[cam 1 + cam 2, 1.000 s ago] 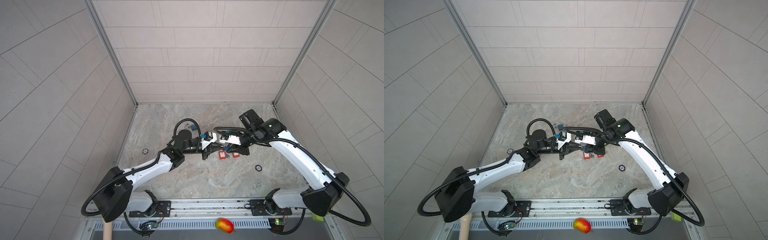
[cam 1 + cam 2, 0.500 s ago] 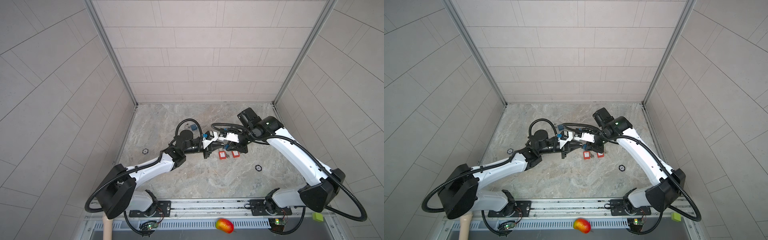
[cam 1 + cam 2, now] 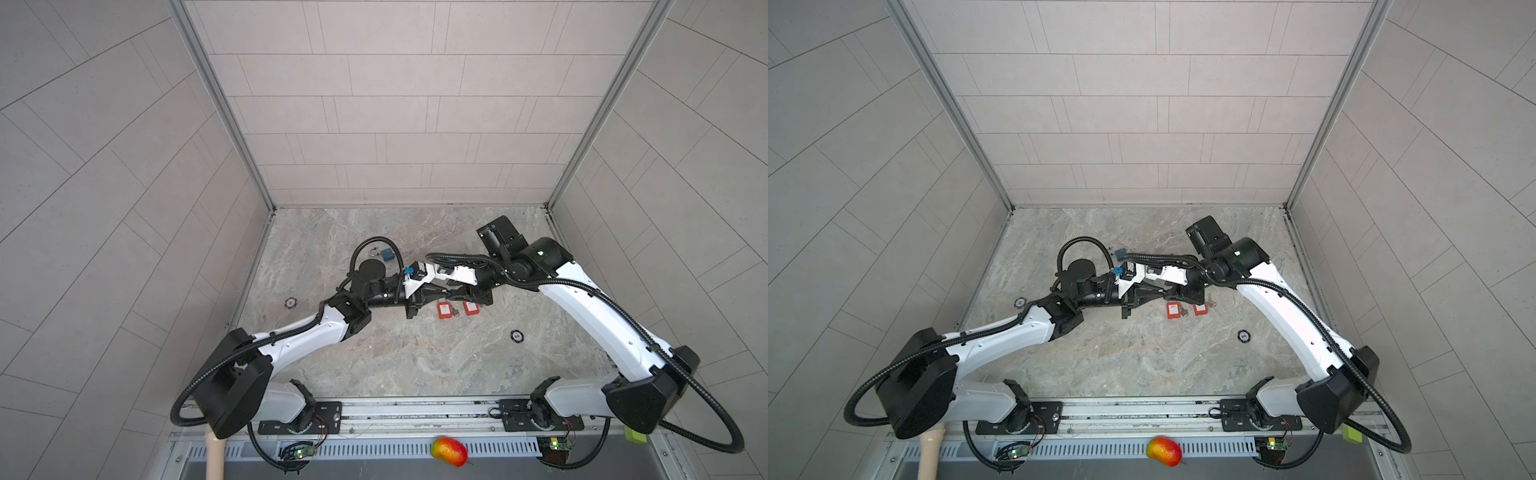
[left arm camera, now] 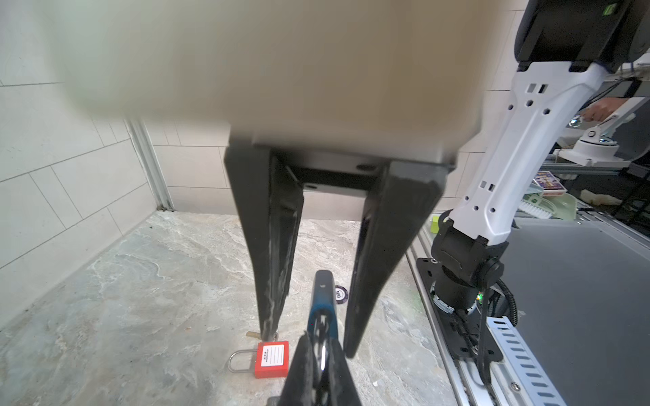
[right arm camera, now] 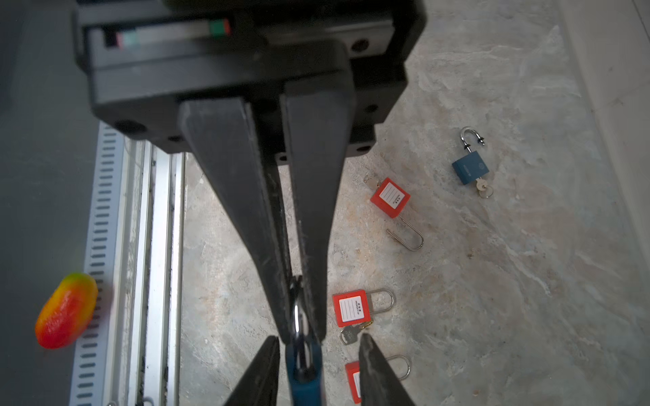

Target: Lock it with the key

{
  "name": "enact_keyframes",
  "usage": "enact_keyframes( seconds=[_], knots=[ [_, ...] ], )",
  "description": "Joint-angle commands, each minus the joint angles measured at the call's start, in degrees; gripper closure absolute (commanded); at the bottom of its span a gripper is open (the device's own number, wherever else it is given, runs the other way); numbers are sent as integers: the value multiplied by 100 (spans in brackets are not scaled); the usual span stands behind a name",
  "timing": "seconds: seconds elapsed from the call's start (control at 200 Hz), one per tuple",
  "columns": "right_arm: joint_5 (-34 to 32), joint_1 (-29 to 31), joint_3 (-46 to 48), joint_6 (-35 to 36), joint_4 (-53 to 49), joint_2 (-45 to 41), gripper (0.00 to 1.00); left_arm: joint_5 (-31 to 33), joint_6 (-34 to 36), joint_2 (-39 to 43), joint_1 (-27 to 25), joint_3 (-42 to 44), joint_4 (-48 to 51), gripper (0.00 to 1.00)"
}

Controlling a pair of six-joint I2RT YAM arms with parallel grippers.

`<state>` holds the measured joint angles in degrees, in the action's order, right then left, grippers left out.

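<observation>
Your left gripper is clamped on the shackle of a blue padlock above the middle of the marbled bench; your right gripper stands open around its body. A red padlock lies at its 6 o'clock. Pale tiled walls enclose three sides.

3 walls of pale grey-beige rectangular tiles box the space in both top views. They meet at the back corners behind 2 slim aluminium posts. The floor is grey marbled stone with lighter veins, evenly lit, with only soft shadows. Along its front edge runs a metal rail, then a slotted grey strip. Past the rail, the left wrist view shows a dark tabletop and what may be cluttered shelving, blurred.
</observation>
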<state>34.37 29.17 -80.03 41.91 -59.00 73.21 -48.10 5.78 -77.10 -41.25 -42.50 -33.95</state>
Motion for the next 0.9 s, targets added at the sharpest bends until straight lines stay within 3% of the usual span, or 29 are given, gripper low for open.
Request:
enact_keyframes(
  seconds=[0.0, 0.17, 0.605, 0.896],
  knots=[
    [-93, -97, 374, -264, 145, -688, 57, -415, 157, 277, 124, -255, 274, 100],
    [-69, -426, 708, -369, -112, -1125, 59, -501, 324, 380, 140, -337, 573, 100],
    [344, -461, 444, 118, -368, -386, 82, -706, 283, 380, 114, -433, 616, 100],
    [406, -456, 462, 192, -558, -347, 99, -684, 439, 396, 111, -453, 786, 100]
  ],
)
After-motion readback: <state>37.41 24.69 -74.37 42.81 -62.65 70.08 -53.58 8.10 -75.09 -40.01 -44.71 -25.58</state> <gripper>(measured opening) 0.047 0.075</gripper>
